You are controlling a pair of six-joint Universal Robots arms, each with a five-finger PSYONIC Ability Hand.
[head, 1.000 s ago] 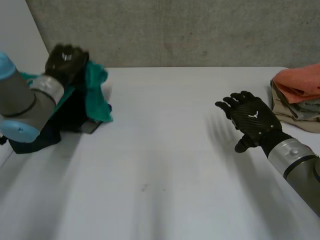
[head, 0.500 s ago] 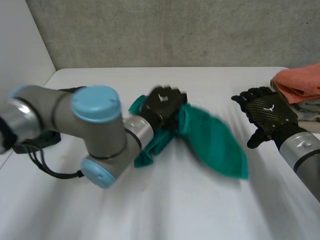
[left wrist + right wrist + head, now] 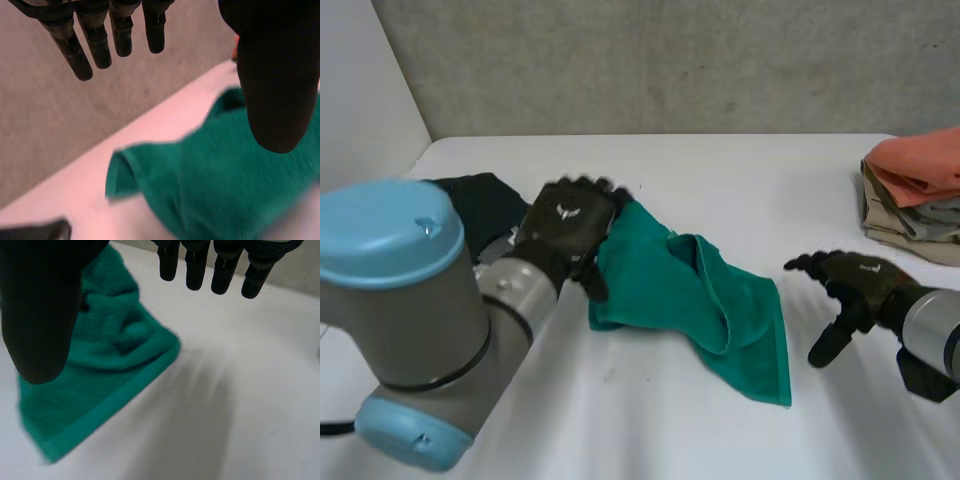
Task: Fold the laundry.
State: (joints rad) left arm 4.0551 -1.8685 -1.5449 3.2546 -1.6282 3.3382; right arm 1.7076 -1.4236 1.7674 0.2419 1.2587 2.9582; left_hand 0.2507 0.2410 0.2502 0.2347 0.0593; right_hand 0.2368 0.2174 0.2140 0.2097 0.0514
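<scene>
Towels: one green towel [image 3: 700, 300], rumpled, centre of frame on the white tabletop [image 3: 720, 165] | left hand [image 3: 565, 225]: fingers straight, thumb apart, pinching nothing, over the towel's left edge | right hand [image 3: 850, 285]: spread, empty, just right of the towel | other: one dark garment [image 3: 485, 200] at left; one folded stack [image 3: 915, 190], orange on top, upper right

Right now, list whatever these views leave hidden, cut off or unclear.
Head view: the left hand covers the green towel's edge there, so contact is unclear.
Head view: the left arm hides part of the dark garment.
Head view: the folded laundry pile runs off the edge.
Right wrist view: the right hand's thumb hides part of the towel.
</scene>
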